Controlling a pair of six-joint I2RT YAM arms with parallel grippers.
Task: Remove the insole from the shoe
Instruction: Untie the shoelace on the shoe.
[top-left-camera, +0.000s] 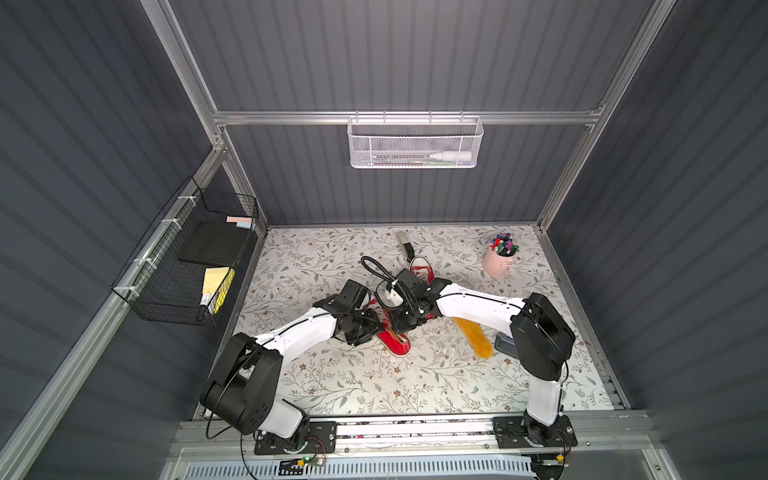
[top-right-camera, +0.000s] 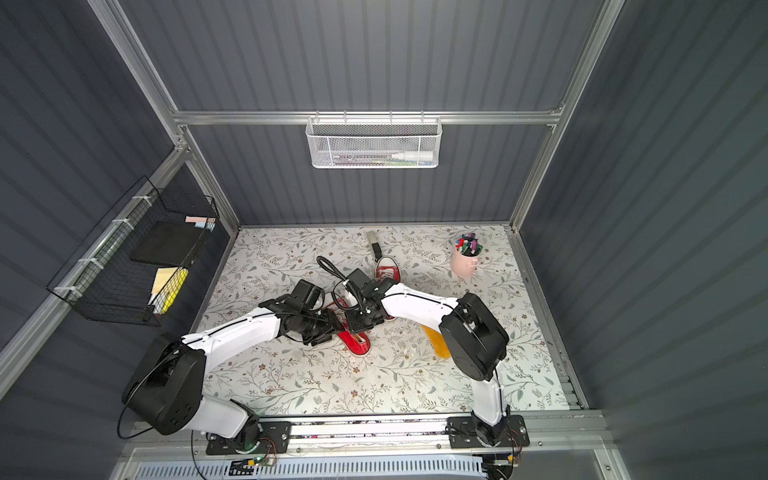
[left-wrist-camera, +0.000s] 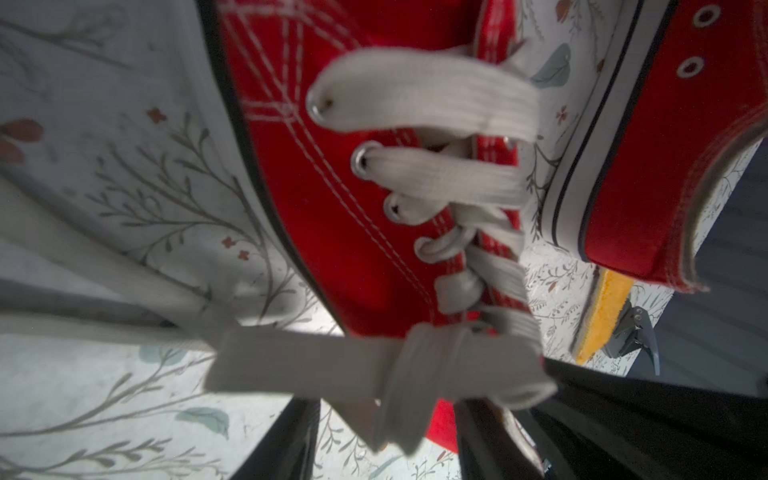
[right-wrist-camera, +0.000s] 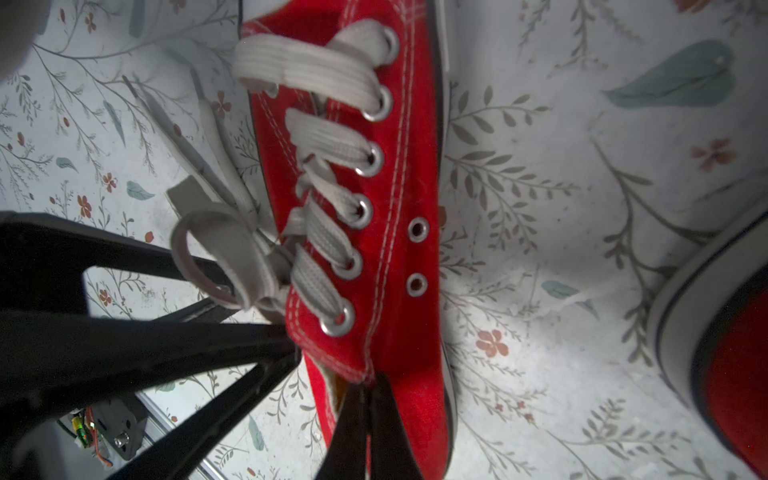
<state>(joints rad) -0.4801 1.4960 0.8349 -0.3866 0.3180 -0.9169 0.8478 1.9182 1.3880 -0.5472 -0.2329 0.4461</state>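
Observation:
A red canvas shoe (top-left-camera: 397, 343) with white laces lies mid-table, seen in both top views (top-right-camera: 357, 343). My right gripper (right-wrist-camera: 368, 384) is shut on its collar edge (right-wrist-camera: 361, 365). Inside the opening a yellowish sliver of insole (right-wrist-camera: 338, 388) shows beside the fingers. My left gripper (left-wrist-camera: 390, 415) is open on the shoe's other side, with the lace bow (left-wrist-camera: 374, 365) and a bit of red canvas between its fingers (left-wrist-camera: 282, 440). In the right wrist view one of those fingers (right-wrist-camera: 166, 340) touches the shoe by the top eyelet.
A second red shoe (top-left-camera: 423, 271) lies just behind the right wrist. A loose yellow insole (top-left-camera: 476, 338) lies flat to the right, beside a dark grey object (top-left-camera: 505, 345). A pink cup of markers (top-left-camera: 498, 257) and a grey tool (top-left-camera: 405, 245) stand at the back.

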